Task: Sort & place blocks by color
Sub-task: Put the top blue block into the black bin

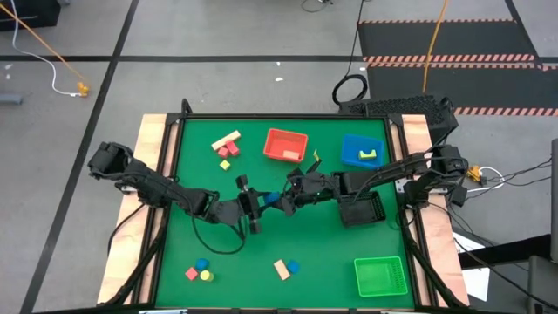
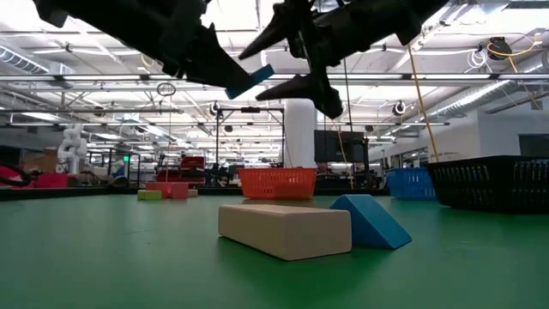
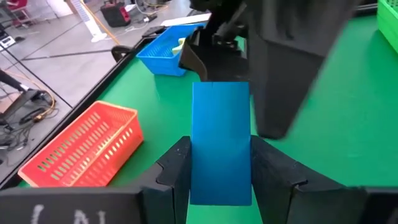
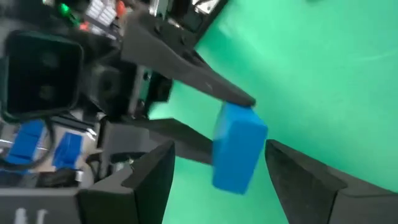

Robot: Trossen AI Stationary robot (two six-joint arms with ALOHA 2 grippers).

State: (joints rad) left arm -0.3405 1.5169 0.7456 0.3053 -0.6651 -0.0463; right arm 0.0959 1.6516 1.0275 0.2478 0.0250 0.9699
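Left wrist view: left claw (image 3: 221,171) clamps blue block (image 3: 221,140); right claw (image 4: 217,168) gapes.

No text, label, brand, number or sign can be read in any view. The only trace is a few pale strokes on the dark housing of each arm's own wrist (image 3: 59,214), at the lower left of each wrist view, too cut off and blurred to make out as letters

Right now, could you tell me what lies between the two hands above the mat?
A blue block, held by the left hand; the open right hand faces it, per the high view.
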